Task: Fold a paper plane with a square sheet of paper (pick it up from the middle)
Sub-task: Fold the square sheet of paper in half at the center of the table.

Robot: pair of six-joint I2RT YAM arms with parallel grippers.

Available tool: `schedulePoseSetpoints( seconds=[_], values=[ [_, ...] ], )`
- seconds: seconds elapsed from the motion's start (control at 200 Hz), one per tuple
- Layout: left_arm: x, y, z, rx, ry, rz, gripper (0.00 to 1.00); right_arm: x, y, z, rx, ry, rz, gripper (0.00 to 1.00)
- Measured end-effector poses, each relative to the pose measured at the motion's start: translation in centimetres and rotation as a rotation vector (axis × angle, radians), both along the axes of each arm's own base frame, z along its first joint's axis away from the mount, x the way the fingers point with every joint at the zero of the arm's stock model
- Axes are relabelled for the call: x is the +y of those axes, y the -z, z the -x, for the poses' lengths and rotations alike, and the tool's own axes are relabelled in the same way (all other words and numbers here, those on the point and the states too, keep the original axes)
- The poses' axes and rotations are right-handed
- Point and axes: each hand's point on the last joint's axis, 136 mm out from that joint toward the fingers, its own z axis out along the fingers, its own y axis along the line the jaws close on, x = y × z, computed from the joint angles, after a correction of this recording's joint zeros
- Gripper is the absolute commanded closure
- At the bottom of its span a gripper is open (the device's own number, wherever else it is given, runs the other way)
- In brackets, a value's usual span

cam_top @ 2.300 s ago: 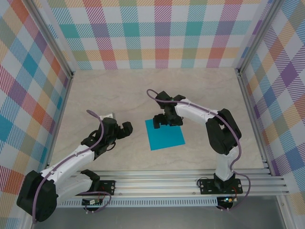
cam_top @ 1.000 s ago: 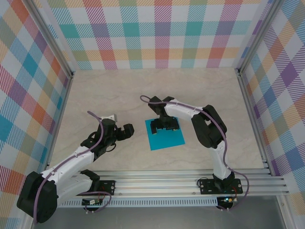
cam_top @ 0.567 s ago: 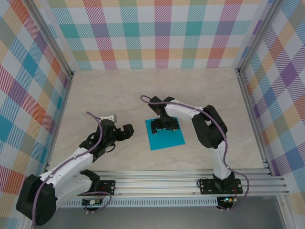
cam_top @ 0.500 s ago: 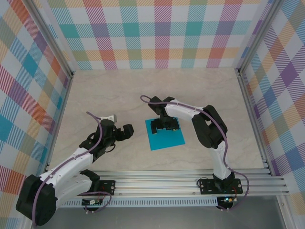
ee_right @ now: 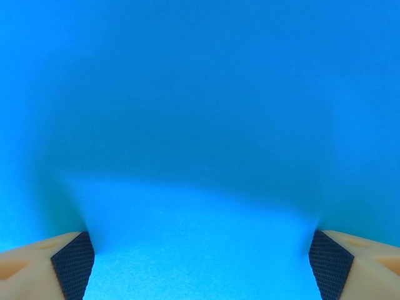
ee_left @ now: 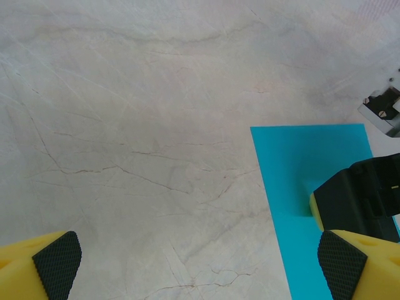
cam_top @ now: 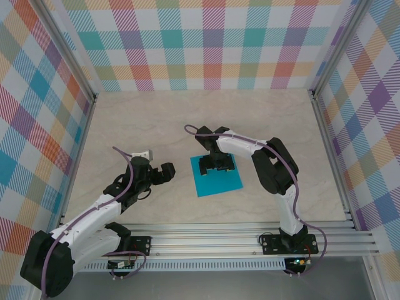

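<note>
The square sheet of paper (cam_top: 220,182) is teal-blue and lies flat at the table's middle. My right gripper (cam_top: 216,167) points straight down on its far half, with both pads touching the sheet. In the right wrist view the paper (ee_right: 200,112) spans the frame and the right gripper (ee_right: 200,262) stands open, the sheet bowing up a little between the pads. My left gripper (cam_top: 164,172) hovers open just left of the sheet. In the left wrist view the left gripper (ee_left: 200,269) is over bare table, beside the paper's (ee_left: 294,181) left edge.
The marble-look table (cam_top: 144,125) is walled by plaid panels on three sides. Aluminium rails (cam_top: 219,240) run along the near edge by the arm bases. In the left wrist view the right arm's black finger (ee_left: 359,203) rests on the sheet.
The right gripper came down onto the paper's far half and its jaws have drawn in slightly, starting to bulge the sheet. The left gripper has barely shifted.
</note>
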Motion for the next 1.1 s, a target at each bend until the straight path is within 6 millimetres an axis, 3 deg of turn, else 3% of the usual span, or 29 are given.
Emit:
schedulePoseSetpoints(
  seconds=[0.21,0.345,0.815,0.905,1.1],
  values=[
    [0.1,0.3,0.2,0.014,0.002,-0.005,0.00,-0.1,0.0,0.0,0.003,0.000,-0.002,0.11],
    [0.1,0.3,0.3,0.016,0.002,-0.006,0.00,-0.1,0.0,0.0,0.005,-0.004,-0.003,0.16],
    [0.1,0.3,0.3,0.015,0.001,-0.006,0.00,0.2,-0.5,0.0,0.005,-0.003,-0.021,0.55],
    [0.1,0.2,0.3,0.014,0.001,-0.006,0.00,0.4,-1.3,0.0,-0.006,-0.006,-0.044,0.65],
    [0.1,0.3,0.3,0.016,0.001,-0.007,0.00,1.2,-5.2,0.0,-0.064,-0.002,-0.163,0.68]
  ],
)
